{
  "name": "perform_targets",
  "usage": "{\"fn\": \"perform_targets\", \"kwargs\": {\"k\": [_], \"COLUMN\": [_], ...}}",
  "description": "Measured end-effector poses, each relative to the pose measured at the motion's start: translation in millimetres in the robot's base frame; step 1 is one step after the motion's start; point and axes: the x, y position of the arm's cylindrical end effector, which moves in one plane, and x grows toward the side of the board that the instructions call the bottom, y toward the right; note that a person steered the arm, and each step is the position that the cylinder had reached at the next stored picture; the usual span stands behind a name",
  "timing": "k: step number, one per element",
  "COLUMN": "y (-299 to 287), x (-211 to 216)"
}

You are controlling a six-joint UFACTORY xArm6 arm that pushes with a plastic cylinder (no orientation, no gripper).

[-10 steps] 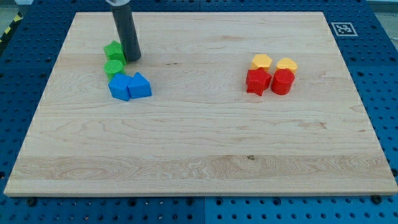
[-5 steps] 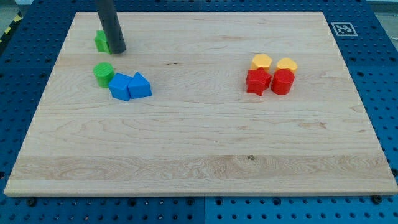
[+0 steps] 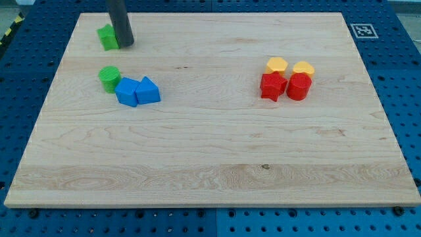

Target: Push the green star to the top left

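Observation:
The green star (image 3: 107,37) lies near the board's top left corner. My tip (image 3: 126,45) stands right against the star's right side, touching it. The dark rod rises from the tip out of the view's top. A green cylinder (image 3: 109,78) lies below the star, apart from it.
Two blue blocks (image 3: 137,91) sit together just right of the green cylinder. At the view's right, two yellow blocks (image 3: 289,66) sit above a red star (image 3: 272,86) and a red block (image 3: 298,86). The wooden board (image 3: 210,164) lies on a blue pegboard.
My tip has moved up and to the left, pushing the green star away from the green cylinder toward the top left corner. The cylinder shifted slightly left and down early on.

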Motion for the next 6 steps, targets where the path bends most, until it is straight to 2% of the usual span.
{"fn": "perform_targets", "kwargs": {"k": [1, 2, 3, 6], "y": [-11.7, -25.4, -25.4, -60.8], "x": [23.1, 13.3, -15.4, -25.4]}}
